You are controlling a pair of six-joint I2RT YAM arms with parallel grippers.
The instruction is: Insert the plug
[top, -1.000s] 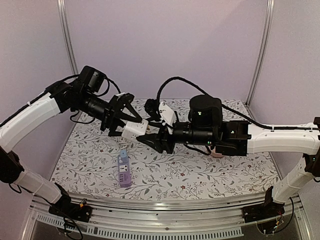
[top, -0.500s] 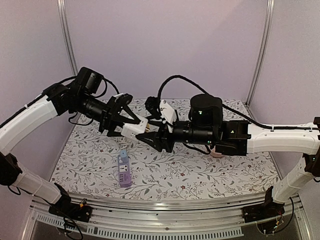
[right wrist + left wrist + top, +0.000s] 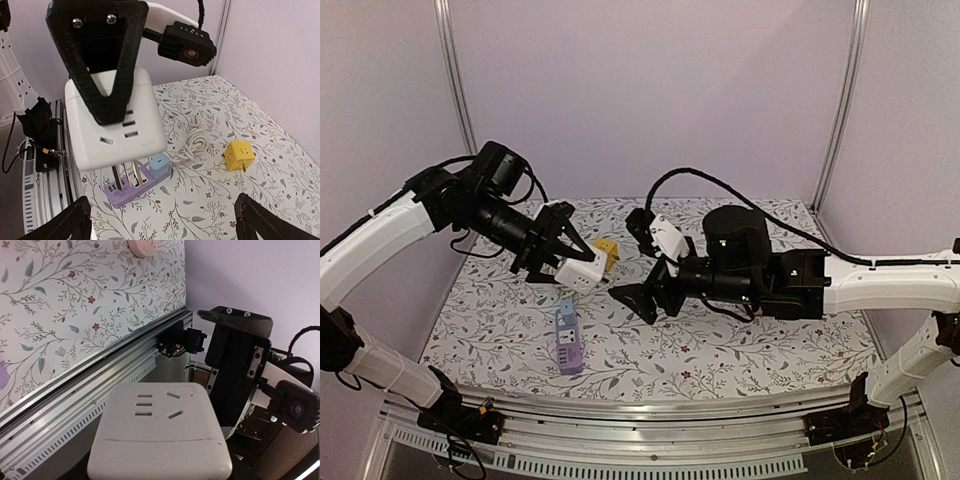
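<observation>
Hanging clear of the counter [image 3: 740, 350], the white cube plug [image 3: 578, 272] was clenched in the left pincer [image 3: 572, 266]. The pincer pressed on two opposite sides of the body. I think this grip was chosen so the metal prongs [image 3: 125, 176] were left free. In the right wrist view they pointed down, approx. toward the purple power strip [image 3: 566, 340].

That strip lay flat on the counter, on the near side of the plug and not touching it. A small blue cube [image 3: 160, 163] already sat in one end of it, so prob. only the sockets beside it were free for the prongs.

A yellow cube [image 3: 607, 252] stood on the counter just behind the plug, and a white cable [image 3: 192, 142] lay coiled near it. Neither was in the way downward.

The right pincer [image 3: 642, 292] was released, jaws wide w/ nothing between them. It was near the plug but apart from it, which left room for the left arm to descend.
</observation>
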